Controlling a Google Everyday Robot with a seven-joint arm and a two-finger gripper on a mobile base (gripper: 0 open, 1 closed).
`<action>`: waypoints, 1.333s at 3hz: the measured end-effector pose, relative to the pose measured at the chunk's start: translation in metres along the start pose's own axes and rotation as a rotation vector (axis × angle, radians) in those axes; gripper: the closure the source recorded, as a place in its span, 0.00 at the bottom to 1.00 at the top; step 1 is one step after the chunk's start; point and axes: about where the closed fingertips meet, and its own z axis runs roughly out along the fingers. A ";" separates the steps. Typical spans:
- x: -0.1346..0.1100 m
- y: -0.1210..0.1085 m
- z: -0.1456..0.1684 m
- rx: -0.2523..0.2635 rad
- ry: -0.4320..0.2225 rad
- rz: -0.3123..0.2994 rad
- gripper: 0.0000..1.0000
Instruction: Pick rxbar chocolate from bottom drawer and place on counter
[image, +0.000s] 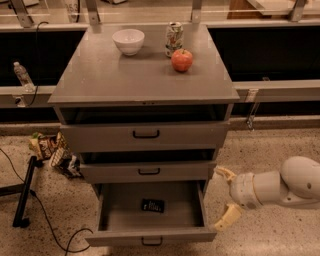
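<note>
Since the bottom drawer (150, 235) stands pulled out, w/ the rxbar chocolate (152, 205) lying flat on its floor near the middle, the step in hand is judged to be the reach-in. Pincer (226, 196): spread, empty, just outside the drawer's right wall, about level w/ its rim, pointing toward the cabinet. Advice: rise over the right wall first, then descend from above & from the front, since the middle drawer (145, 171) overhangs the rear part and probably leaves little headroom there. Turn the wrist so the fingers (227, 218) straddle the bar's short axis. The bar is thin, so the tips should nearly meet the drawer floor before closing. Risk: the wrapper skids away if one finger lands first. Drop-off later: counter surface (125, 82), front area, well apart from bowl (128, 41), can (174, 37) & apple (182, 60)
</note>
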 end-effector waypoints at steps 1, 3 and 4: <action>0.058 0.043 -0.002 0.051 -0.053 0.009 0.00; 0.068 0.008 0.028 0.059 -0.093 0.031 0.00; 0.083 -0.051 0.082 0.110 -0.146 0.061 0.00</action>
